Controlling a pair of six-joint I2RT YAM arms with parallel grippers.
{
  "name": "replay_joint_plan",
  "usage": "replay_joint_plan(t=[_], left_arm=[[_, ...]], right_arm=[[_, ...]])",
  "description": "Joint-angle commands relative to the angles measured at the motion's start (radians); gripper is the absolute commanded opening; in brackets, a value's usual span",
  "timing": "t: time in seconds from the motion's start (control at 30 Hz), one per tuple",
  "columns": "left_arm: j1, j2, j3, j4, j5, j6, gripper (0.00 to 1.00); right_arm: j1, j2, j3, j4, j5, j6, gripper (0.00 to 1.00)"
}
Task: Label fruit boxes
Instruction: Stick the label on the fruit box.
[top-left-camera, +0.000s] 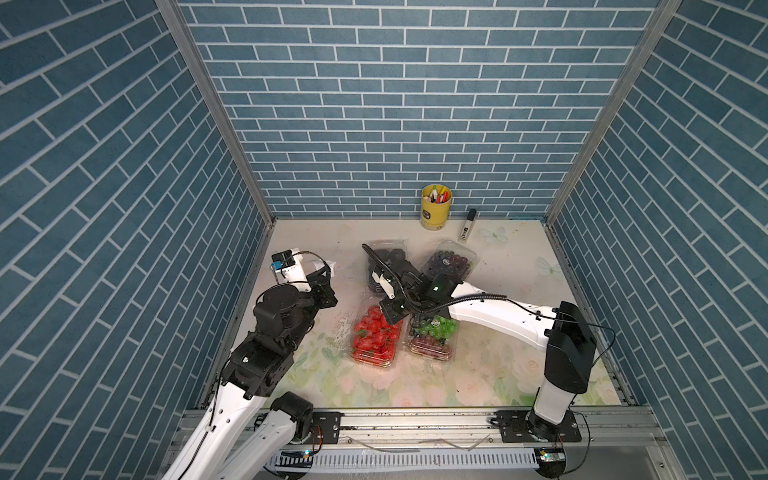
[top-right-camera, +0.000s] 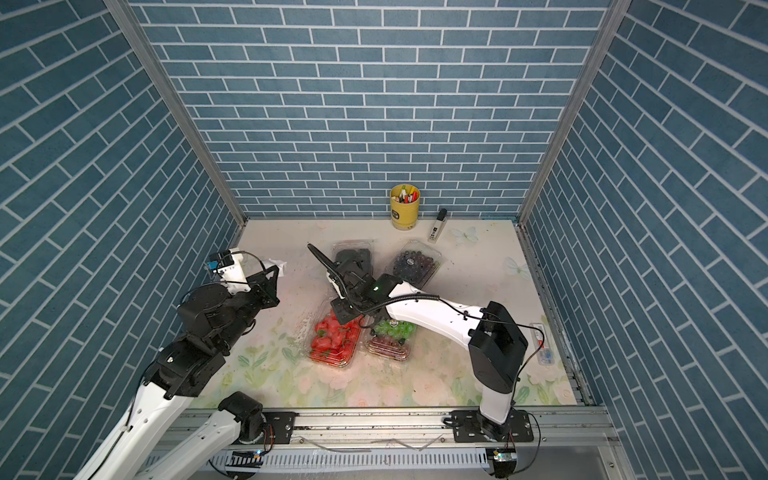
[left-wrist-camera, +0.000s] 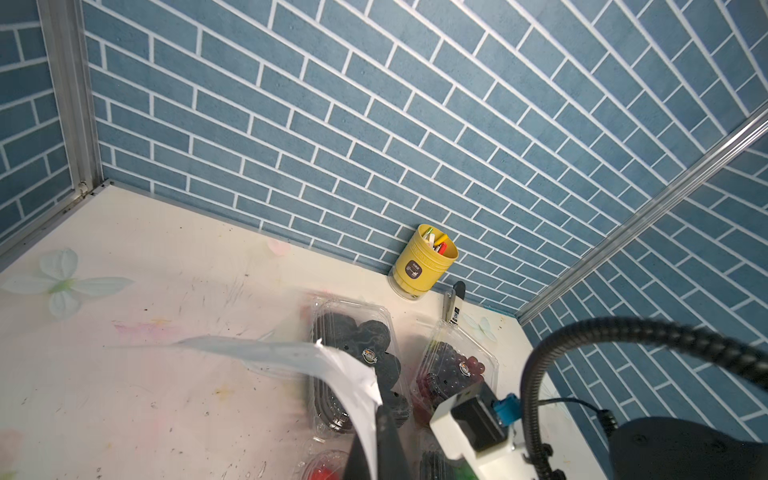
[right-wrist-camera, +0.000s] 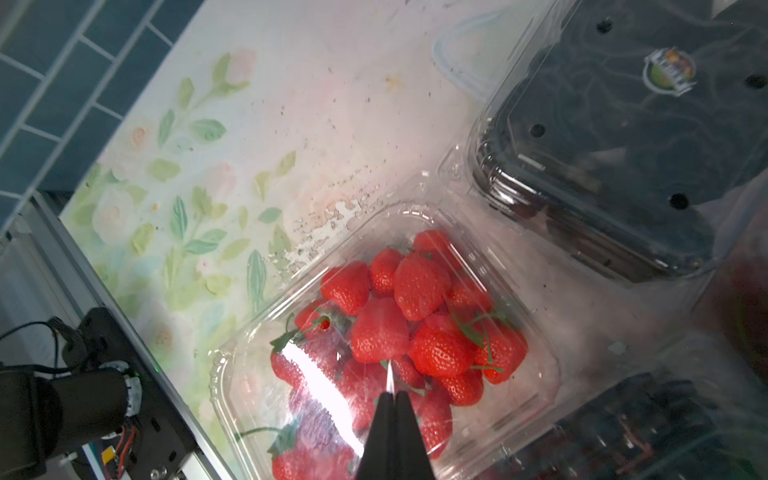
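Four clear fruit boxes sit clustered mid-table in both top views. Furthest left, your left gripper is clamped on a curling white sheet, raised well apart from the boxes. Next is the strawberry box, nearest the front, with the blackberry box behind it. Your right gripper hangs over the strawberry lid, jaws pressed together on a thin white sliver, probably a label seen edge-on. To the right lie the mixed-grape box and, behind it, the purple-grape box. If you press down like this, the label may crease or cling to a finger instead of the lid. The thin lid may also flex, or the light box may skid. Only the right wrist view shows the sliver; in the top views the wrist hides it. Only the left wrist view shows the sheet's pinched edge.
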Motion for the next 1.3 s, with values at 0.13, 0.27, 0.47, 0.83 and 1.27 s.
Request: replay_joint_plan(t=[0.13,0.27,0.47,0.83,1.27], left_arm=[[-0.001,-0.006,-0.006,-0.023,-0.018,0.015,0.00],[-0.001,-0.006,-0.008,-0.018,-0.009,0.014,0.00],[-0.001,-0.001,-0.006,-0.013,-0.001,0.013,0.00],[-0.001,0.007,-0.003,-0.009,0.004,0.011,0.00],[-0.001,0.012,-0.004,-0.008,0.008,0.010,0.00]], right_arm=[[0.029,0.043,0.048,-0.067,0.036,-0.044,0.00],[0.039,0.056,0.051,-0.070,0.045,-0.046,0.00],[0.056,0.075,0.060,-0.064,0.027,-0.046,0.00],[0.072,0.103,0.070,-0.051,-0.010,-0.039,0.00],[0.075,0.117,0.063,-0.011,-0.077,-0.017,0.01]])
